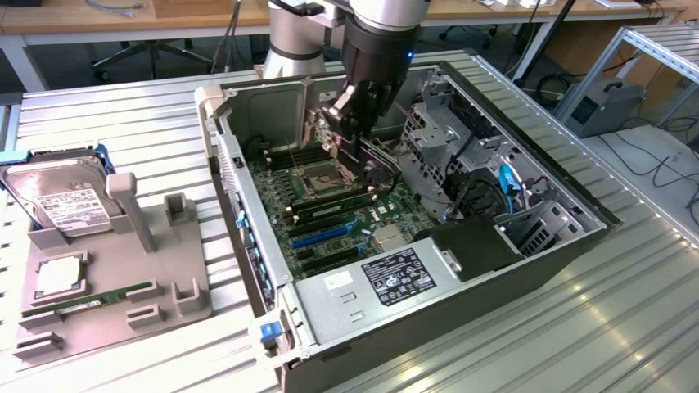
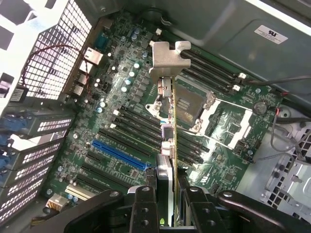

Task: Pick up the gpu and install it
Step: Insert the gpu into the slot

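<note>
My gripper (image 1: 355, 115) hangs inside the open computer case (image 1: 492, 270), above the motherboard (image 1: 311, 214). It is shut on the gpu (image 2: 170, 126), a thin dark card seen edge-on in the wrist view, with its silvery bracket (image 2: 167, 60) at the end away from the fingers (image 2: 143, 204). In the exterior view the gpu (image 1: 339, 147) sticks out below the gripper, over the CPU socket area and clear of the board. The blue expansion slot (image 2: 119, 154) lies off to one side of the card, nearer the case's slotted rear wall (image 2: 29, 145).
A drive cage (image 1: 437, 139) and cables stand close on the exterior view's right of the gripper. The power supply (image 1: 382, 282) sits at the case's near end. On the exterior view's left, a grey holder (image 1: 131, 270) carries a hard drive (image 1: 60, 201) and a green memory stick (image 1: 104, 296).
</note>
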Robot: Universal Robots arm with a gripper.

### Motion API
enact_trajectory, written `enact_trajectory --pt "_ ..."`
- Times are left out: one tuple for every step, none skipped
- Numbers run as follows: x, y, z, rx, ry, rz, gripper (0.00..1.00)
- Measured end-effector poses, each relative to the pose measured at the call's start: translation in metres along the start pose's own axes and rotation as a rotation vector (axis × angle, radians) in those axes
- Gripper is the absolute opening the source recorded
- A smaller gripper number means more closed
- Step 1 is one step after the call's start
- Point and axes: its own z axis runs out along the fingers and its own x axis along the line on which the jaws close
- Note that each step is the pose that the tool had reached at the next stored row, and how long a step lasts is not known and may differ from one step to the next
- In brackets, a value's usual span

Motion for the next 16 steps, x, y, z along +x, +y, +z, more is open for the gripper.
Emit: enact_trajectory --pt "0.0000 0.0000 0.0000 -0.0001 0.0001 -0.004 0.27" --pt "0.0000 0.0000 0.0001 -0.0002 0.0002 -0.008 0.27" --pt "0.0000 0.0000 0.0001 -0.0003 0.0003 -0.012 0.27" --pt "0.0000 0.0000 0.0002 -0.0004 0.0004 -0.017 0.27" --pt "0.0000 0.0000 0.0002 -0.0006 0.0005 -0.021 0.27" --pt "0.0000 0.0000 0.0003 -0.0007 0.0006 -0.026 0.27" --pt "0.0000 0.0000 0.0004 -0.0009 0.0007 -0.032 0.27" --pt "0.0000 0.0000 0.0004 -0.0010 0.0009 -0.035 0.27" --pt "0.0000 0.0000 0.0004 -0.0011 0.0010 -0.039 0.27" --pt "0.0000 0.0000 0.0004 -0.0011 0.0010 -0.042 0.27" --pt "0.0000 0.0000 0.0005 -0.0012 0.0012 -0.046 0.27" --pt "0.0000 0.0000 0.0005 -0.0014 0.0013 -0.053 0.27" --pt "0.0000 0.0000 0.0005 -0.0014 0.0014 -0.056 0.27" --pt "0.0000 0.0000 0.0005 -0.0016 0.0015 -0.061 0.27" --pt "0.0000 0.0000 0.0006 -0.0017 0.0016 -0.065 0.27" --pt "-0.0001 -0.0001 0.0006 -0.0018 0.0016 -0.068 0.27"
